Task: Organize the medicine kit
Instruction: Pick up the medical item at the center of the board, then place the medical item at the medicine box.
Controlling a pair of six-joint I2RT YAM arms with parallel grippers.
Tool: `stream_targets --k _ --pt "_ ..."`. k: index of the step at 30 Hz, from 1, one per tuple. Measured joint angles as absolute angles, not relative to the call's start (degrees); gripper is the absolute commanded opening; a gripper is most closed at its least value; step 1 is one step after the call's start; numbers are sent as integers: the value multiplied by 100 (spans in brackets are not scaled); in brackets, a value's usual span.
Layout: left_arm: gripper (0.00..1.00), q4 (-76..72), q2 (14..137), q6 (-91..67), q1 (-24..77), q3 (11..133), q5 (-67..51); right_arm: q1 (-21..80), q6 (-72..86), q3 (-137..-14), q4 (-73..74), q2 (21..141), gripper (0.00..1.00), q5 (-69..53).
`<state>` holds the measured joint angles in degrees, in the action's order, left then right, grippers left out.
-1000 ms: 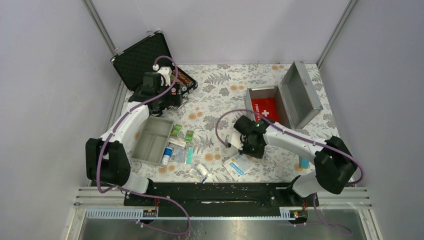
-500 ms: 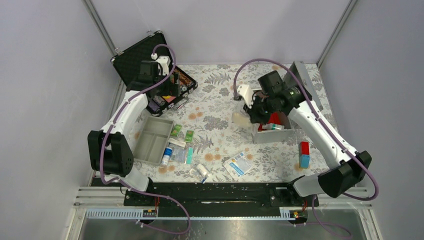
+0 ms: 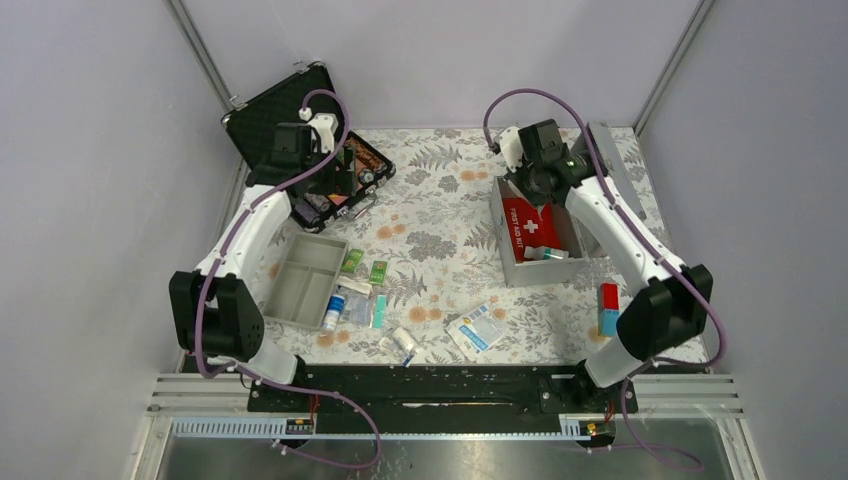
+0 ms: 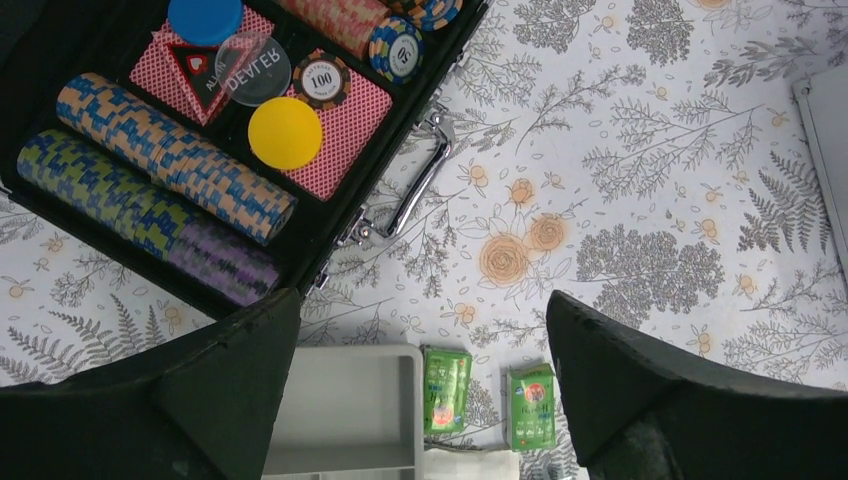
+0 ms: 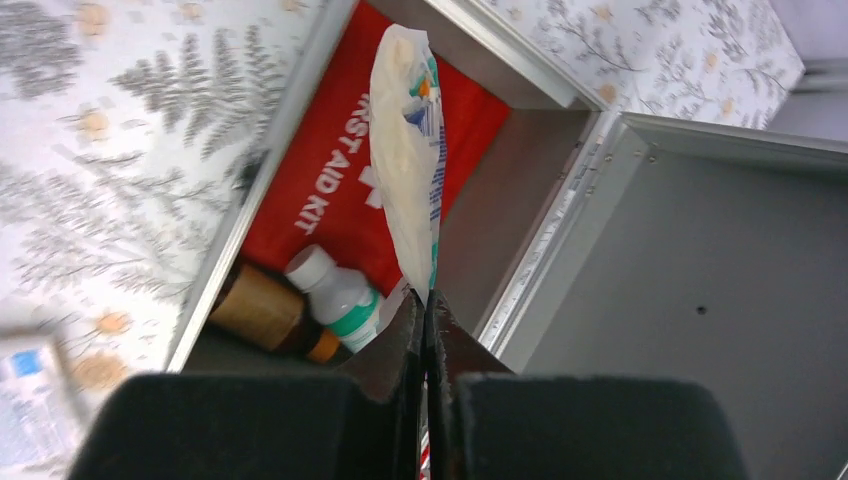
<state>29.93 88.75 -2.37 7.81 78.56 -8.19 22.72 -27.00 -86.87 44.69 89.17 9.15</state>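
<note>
1. The right gripper (image 3: 527, 185) hangs over the far end of the kit (image 3: 540, 271). Its fingers are pinched tight on one edge of a thin white packet (image 5: 410, 150), which stands limp above the open box.
2. The kit sits toward the far right corner of the bench (image 3: 440, 200), with its lid (image 3: 603, 185) thrown back to the right. A red pouch (image 5: 330, 190) lies along the kit's left side, and a white bottle (image 5: 335, 290) and a brown bottle (image 5: 255, 310) lie at its near end.
3. The likeliest slip is that the floppy packet, held by an edge only, flutters if let go from up here. It could catch the rim or the hinge side and land on the bench, so lowering it first looks wiser.
4. The bottles crowd the near end, so a descent there could knock them. The bare floor beside the pouch looks freer.
5. Along the near edge lie small tubes (image 3: 403, 343) and a blue-and-white sachet (image 3: 476, 331), with a red-and-blue box (image 3: 608, 307) toward the right. None of these blocks the right arm.
6. Farther in, on the left, sits a grey tray (image 3: 310, 262), with two green packets (image 4: 446, 388) just beside it.
7. In the far left corner an open chip case (image 4: 180, 150) lies under the left gripper (image 4: 422, 305). That gripper's fingers are spread wide and hold nothing, and it is well apart from the kit.
</note>
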Motion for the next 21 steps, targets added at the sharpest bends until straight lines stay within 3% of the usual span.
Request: stream_targets --k 7,17,21 --pt "92 2987 8512 -242 781 7557 -843 2215 -2692 -8897 4233 9839 0 1555" --pt "92 2993 8197 -213 781 7238 -840 2215 -2644 -9555 4375 11306 0 1417" --pt "92 2989 8128 -198 781 7159 -840 2213 -2552 -9935 4733 11590 18 1186"
